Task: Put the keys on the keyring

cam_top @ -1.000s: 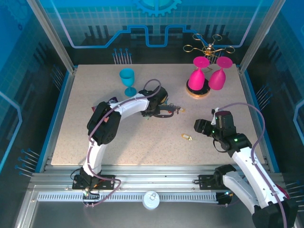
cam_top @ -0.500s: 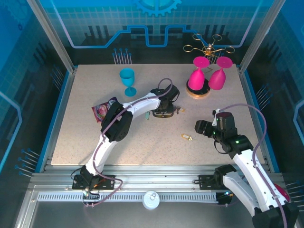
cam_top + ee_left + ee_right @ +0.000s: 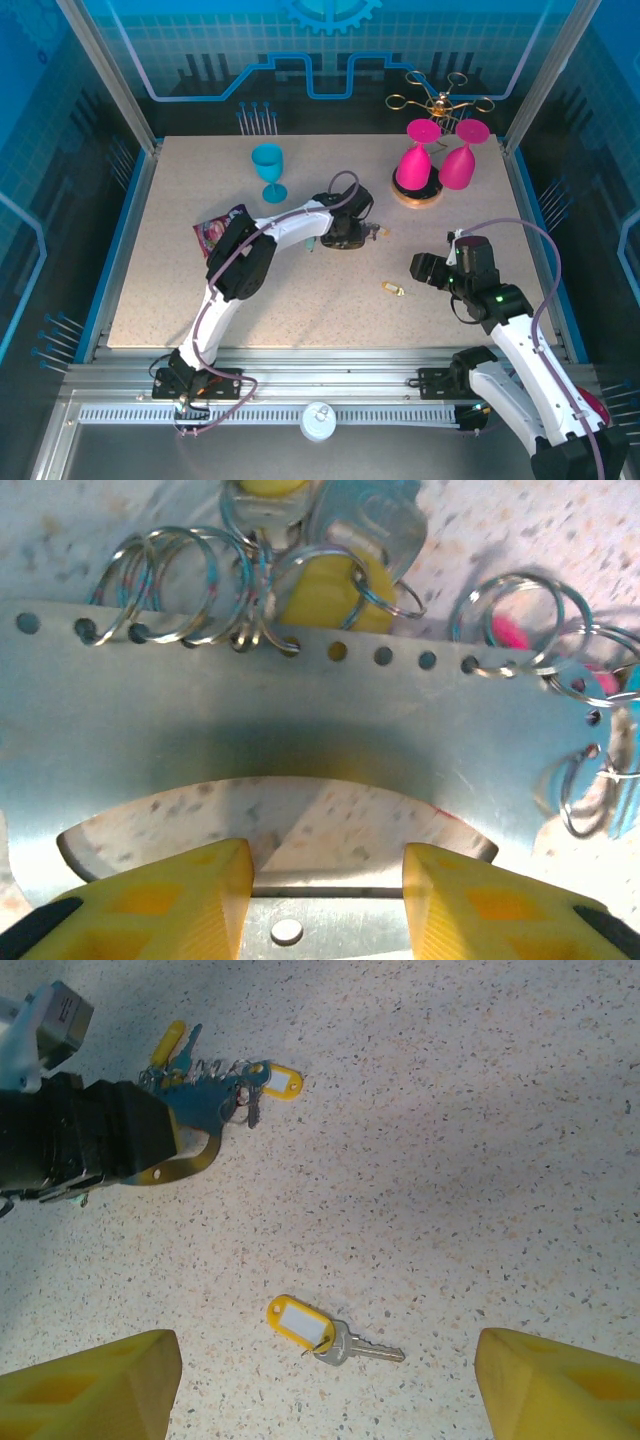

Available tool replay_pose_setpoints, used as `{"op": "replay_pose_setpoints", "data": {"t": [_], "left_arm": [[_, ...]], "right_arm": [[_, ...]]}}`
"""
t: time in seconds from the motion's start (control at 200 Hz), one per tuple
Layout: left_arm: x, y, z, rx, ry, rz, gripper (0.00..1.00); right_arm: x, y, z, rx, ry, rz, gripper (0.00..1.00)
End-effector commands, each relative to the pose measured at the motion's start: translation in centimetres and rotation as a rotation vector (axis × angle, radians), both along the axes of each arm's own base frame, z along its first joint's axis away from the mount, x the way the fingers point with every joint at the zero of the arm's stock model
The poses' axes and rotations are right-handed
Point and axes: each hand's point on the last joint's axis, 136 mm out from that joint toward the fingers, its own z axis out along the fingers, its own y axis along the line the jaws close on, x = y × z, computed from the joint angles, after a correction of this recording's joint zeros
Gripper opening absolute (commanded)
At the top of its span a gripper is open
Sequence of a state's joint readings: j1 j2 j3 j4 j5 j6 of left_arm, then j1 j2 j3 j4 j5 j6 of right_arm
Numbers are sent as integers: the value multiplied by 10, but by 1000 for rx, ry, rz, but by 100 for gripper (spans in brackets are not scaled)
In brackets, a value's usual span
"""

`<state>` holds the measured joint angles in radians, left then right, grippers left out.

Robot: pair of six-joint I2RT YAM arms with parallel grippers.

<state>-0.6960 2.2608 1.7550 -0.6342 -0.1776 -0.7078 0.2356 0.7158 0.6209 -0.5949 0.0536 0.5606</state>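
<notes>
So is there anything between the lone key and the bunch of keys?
Nothing. In the right wrist view the table is bare between the lone key and the bunch; the top view agrees.

No text, brand, number or sign is legible. The yellow key tag [image 3: 298, 1322] on the bench [image 3: 480, 1110] carries a blank white insert.

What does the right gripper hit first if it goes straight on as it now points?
Probably the loose yellow-tagged key: it lies on the table straight ahead of the right gripper, centred between its open fingers. Depth is unclear; it could touch bare table first.
</notes>
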Motion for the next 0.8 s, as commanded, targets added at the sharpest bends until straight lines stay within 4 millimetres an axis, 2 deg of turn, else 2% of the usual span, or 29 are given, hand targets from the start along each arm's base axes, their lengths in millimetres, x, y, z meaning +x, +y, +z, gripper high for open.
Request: {"op": "replay_pose_setpoints", "data": {"t": [0.0, 0.165, 0.285, 0.365, 0.52, 0.575, 0.69, 0.796], "left_arm": [[-32, 20, 2, 30, 77, 13, 45], [-53, 46, 6, 69, 81, 35, 46], [-59, 68, 8, 92, 80, 57, 46], [-60, 82, 9, 97, 76, 71, 47], [-57, 106, 18, 100, 52, 82, 47], [-53, 107, 36, 82, -5, 76, 47], [-47, 100, 86, -42, -179, 58, 47], [-50, 109, 123, -101, -300, 79, 47]], "right_arm": [[-2, -2, 1, -23, -2, -1, 78], [2, 3, -4, -15, 5, 22, 78], [8, 16, -3, -14, -1, 100, 78], [15, 32, 1, -48, -25, 194, 76], [34, 82, -1, -153, -23, 420, 77], [42, 99, -9, -167, 22, 477, 76], [66, 135, -20, -163, 66, 618, 67], [90, 154, -30, -209, 90, 714, 61]]}}
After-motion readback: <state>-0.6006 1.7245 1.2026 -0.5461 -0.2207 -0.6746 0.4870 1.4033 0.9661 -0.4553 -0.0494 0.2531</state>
